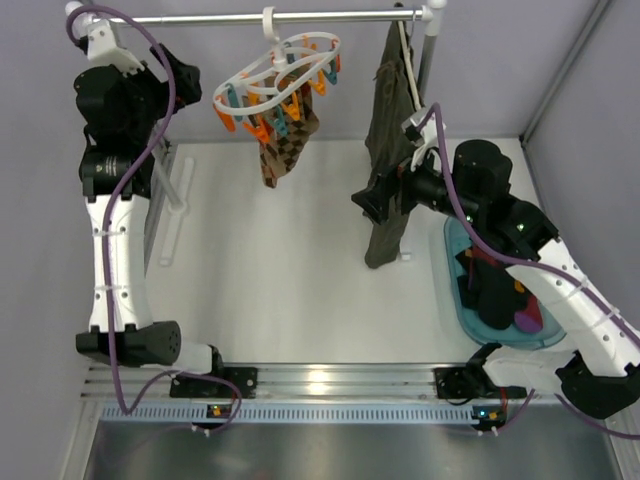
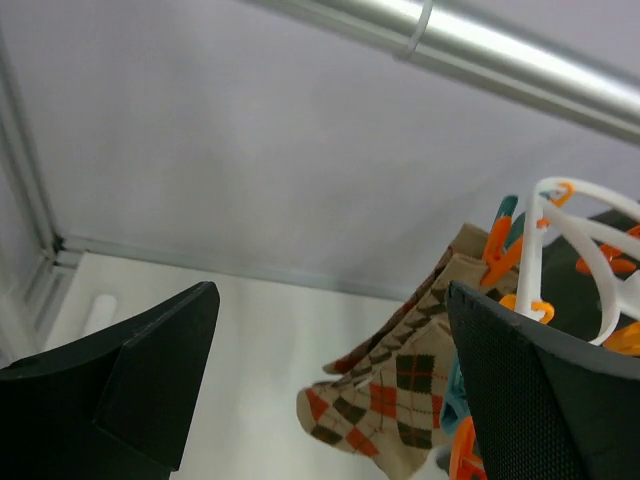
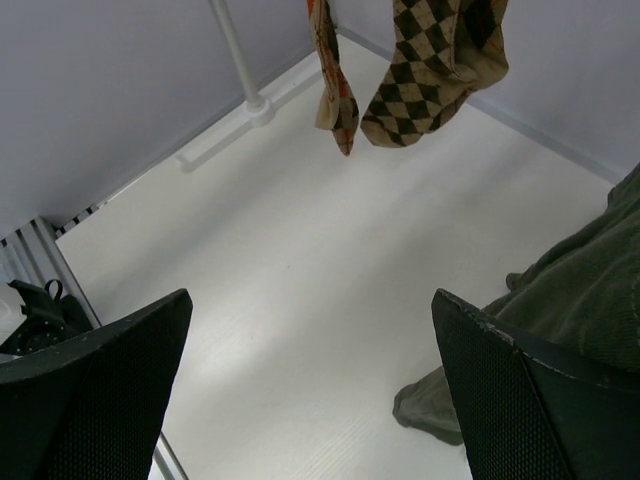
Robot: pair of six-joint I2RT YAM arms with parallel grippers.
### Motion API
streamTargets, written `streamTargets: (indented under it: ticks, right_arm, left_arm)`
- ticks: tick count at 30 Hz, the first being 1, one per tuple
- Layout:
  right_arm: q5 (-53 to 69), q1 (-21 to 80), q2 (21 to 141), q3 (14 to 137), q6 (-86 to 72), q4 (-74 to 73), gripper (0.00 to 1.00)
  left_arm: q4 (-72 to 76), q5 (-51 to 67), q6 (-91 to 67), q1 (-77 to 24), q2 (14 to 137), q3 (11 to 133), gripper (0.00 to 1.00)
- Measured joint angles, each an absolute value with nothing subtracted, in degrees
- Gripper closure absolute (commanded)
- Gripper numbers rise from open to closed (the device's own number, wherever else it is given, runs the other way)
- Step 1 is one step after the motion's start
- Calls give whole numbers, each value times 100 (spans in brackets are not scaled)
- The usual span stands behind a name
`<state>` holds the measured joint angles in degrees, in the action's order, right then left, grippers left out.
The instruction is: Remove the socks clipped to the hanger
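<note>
The white hanger (image 1: pixel 285 70) with orange and teal clips hangs by its hook from the rail. Two brown/tan argyle socks (image 1: pixel 285 150) are clipped under it. In the left wrist view the argyle socks (image 2: pixel 400 385) and hanger (image 2: pixel 565 225) show to the right. My left gripper (image 2: pixel 330 350) is open and empty, just left of the hanger (image 1: pixel 192 82). My right gripper (image 1: pixel 365 205) is open and empty, beside the olive garment. Its wrist view (image 3: pixel 310 340) shows the argyle socks (image 3: pixel 430 70) far ahead. Black socks (image 1: pixel 490 285) and a striped sock (image 1: pixel 527 320) lie in the blue tray (image 1: pixel 450 275).
A long olive-green garment (image 1: pixel 388 150) hangs from the rail (image 1: pixel 200 18) at the right, touching the table; it fills the right edge of the right wrist view (image 3: pixel 585 290). The rack's white post and foot (image 3: pixel 240 70) stand at the back left. Grey walls close in the table.
</note>
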<state>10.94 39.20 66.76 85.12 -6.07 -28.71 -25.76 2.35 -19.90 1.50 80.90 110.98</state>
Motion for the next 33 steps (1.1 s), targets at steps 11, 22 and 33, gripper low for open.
streamTargets:
  ticks: [11, 22, 33]
  right_arm:
    - [1280, 3920, 6635, 8473, -604, -2864, 0]
    - [1365, 3920, 6458, 8473, -626, -2847, 1]
    - [1367, 3920, 6379, 8473, -681, -2838, 0]
  left_arm:
    - [-2346, 2469, -2477, 373, 8414, 10940, 16]
    - [-2200, 3081, -2915, 235, 8136, 10184, 31]
    - [-1942, 2856, -2965, -805, 6954, 9653, 34]
